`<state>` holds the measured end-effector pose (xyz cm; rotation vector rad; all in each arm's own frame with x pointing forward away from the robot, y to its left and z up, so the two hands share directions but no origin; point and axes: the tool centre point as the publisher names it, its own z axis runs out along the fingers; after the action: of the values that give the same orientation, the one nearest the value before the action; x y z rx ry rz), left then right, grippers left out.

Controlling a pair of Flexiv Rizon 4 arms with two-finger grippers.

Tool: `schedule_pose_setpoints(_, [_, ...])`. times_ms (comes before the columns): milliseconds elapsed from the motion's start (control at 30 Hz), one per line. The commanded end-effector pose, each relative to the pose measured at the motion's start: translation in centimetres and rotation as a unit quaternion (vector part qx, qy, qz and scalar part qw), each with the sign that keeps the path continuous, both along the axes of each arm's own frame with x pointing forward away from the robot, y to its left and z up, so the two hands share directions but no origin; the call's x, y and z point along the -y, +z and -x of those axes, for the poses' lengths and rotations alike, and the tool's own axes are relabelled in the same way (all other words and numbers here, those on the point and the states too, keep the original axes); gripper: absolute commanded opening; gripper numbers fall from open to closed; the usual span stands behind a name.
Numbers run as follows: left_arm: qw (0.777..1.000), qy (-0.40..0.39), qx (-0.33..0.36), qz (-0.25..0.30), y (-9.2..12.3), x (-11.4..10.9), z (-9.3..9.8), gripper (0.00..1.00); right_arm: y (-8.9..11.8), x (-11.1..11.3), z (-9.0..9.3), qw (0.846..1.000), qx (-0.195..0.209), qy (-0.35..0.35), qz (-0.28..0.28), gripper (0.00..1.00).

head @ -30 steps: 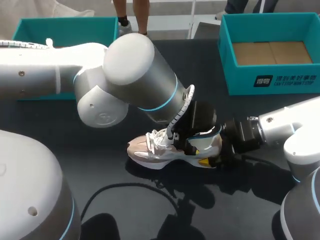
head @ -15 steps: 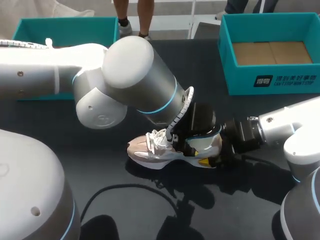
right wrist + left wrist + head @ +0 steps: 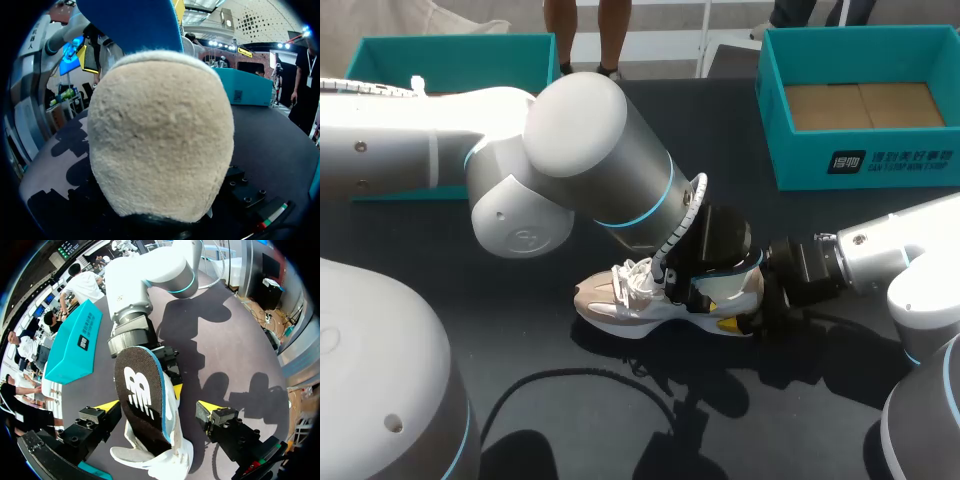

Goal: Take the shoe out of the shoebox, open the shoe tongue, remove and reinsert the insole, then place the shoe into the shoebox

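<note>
Two shoeboxes: ten-o'clock shoebox [image 3: 450, 60], contents hidden; two-o'clock shoebox [image 3: 800, 150] showing cardboard. One shoe [image 3: 620, 300] is lying outside them, left hand [image 3: 159, 406] gaping around it; right hand [image 3: 748, 310], grip I cannot tell.

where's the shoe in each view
head view: shoe on its sole mid-table, its heel end half hidden by the arms.
left wrist view: shoe between the left gripper's open fingers.
right wrist view: shoe seen heel-on, filling most of the picture.
landmark: the insole standing up out of the shoe, dark face in left wrist view, blue back in right wrist view; unclear in head view.
</note>
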<state>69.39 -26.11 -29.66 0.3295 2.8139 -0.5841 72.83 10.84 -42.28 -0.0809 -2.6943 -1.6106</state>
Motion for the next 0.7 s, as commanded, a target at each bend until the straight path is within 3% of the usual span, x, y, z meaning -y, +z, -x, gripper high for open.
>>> schedule_pose_setpoints(33, [1.0, 0.0, 0.0, 0.0, 0.0, -0.1, 0.0, 1.0, 0.0, -0.1, 0.0, 1.0, 0.0, -0.001, 0.002, 0.0])
schedule_pose_setpoints(267, [0.995, 0.057, 0.077, 0.035, 0.2, -0.3, 0.6, 1.0, 0.0, -0.1, 0.0, 1.0, 0.0, -0.001, 0.002, 0.0])
schedule_pose_setpoints(700, [0.982, 0.093, 0.151, 0.057, -0.5, 0.6, -0.9, 1.0, 0.0, -0.1, 0.0, 1.0, 0.0, -0.001, 0.002, 0.0])
